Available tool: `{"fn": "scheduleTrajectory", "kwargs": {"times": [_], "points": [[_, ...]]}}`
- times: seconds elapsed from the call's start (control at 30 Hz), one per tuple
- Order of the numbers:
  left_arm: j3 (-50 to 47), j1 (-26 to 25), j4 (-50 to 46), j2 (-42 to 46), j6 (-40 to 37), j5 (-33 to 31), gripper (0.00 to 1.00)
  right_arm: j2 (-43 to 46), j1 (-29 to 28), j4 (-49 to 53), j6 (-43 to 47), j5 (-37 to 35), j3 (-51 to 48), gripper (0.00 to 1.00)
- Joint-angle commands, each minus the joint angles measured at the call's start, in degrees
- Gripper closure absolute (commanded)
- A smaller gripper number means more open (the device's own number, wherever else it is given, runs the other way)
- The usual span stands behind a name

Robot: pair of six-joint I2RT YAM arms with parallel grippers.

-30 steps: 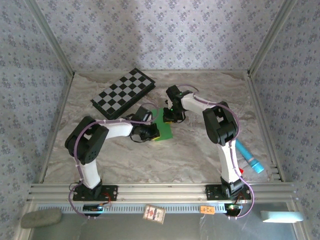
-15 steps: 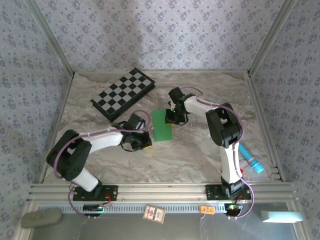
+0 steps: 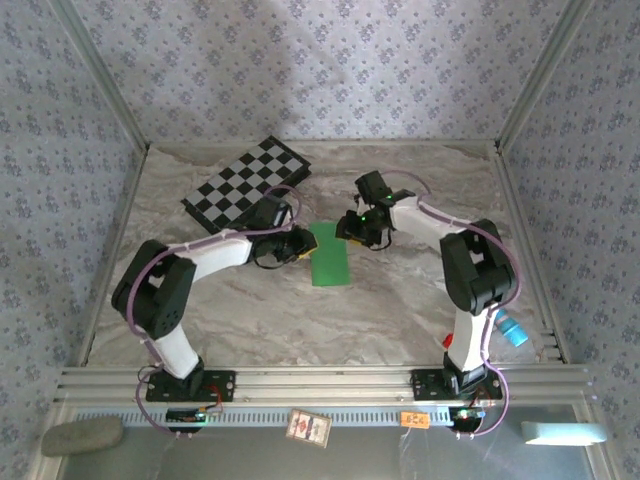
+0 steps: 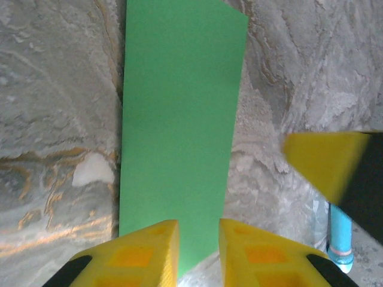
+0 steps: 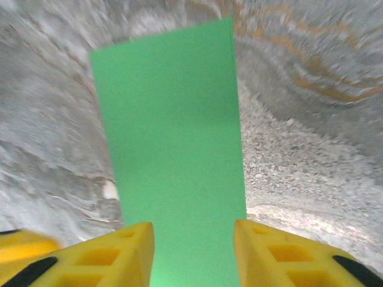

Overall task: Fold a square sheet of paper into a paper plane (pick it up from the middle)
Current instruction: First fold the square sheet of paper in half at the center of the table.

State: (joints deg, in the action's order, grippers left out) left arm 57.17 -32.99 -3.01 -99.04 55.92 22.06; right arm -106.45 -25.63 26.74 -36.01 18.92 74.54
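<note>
The bright-green paper (image 3: 330, 256) lies flat on the marble table as a narrow folded rectangle, not a dart shape. My left gripper (image 3: 299, 244) sits at its left edge, jaws a little apart with nothing between them. In the left wrist view the paper (image 4: 179, 119) stretches away from that gripper (image 4: 198, 254). My right gripper (image 3: 350, 229) hovers at the paper's far right corner, open. In the right wrist view the paper (image 5: 173, 149) runs between and below the right gripper (image 5: 193, 254), which touches nothing.
A black-and-white checkered board (image 3: 245, 185) lies at the back left, close behind the left arm. A blue tube (image 3: 511, 330) rests by the right arm's base and also shows as a blue tube (image 4: 341, 233) in the left wrist view.
Both grippers have opened. The left gripper pulled back toward the near left, then returned to the paper's left edge. The right gripper shifted a little to the right. The paper now lies free.
</note>
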Motion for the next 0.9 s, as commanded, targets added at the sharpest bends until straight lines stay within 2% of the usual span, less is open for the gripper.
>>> {"fn": "scheduleTrajectory", "kwargs": {"times": [0.0,0.33,0.47,0.87], "points": [[3.68,0.17,1.27,-3.44,1.98,1.42,0.76,1.98,1.73,-3.95,-2.13,1.87,-3.66,0.54],[9.44,0.77,1.47,-11.8,3.11,3.76,0.78,2.92,3.71,-7.32,-0.61,7.38,-10.34,0.48],[10.9,1.44,0.6,-12.9,0.61,2.99,0.79,2.5,3.76,-7.86,-0.53,8.19,-11.38,0.48],[9.35,1.92,0.81,-15.29,1.21,2.09,0.8,2.4,2.76,-7.67,-0.54,9.4,-13.15,0.49]]}}
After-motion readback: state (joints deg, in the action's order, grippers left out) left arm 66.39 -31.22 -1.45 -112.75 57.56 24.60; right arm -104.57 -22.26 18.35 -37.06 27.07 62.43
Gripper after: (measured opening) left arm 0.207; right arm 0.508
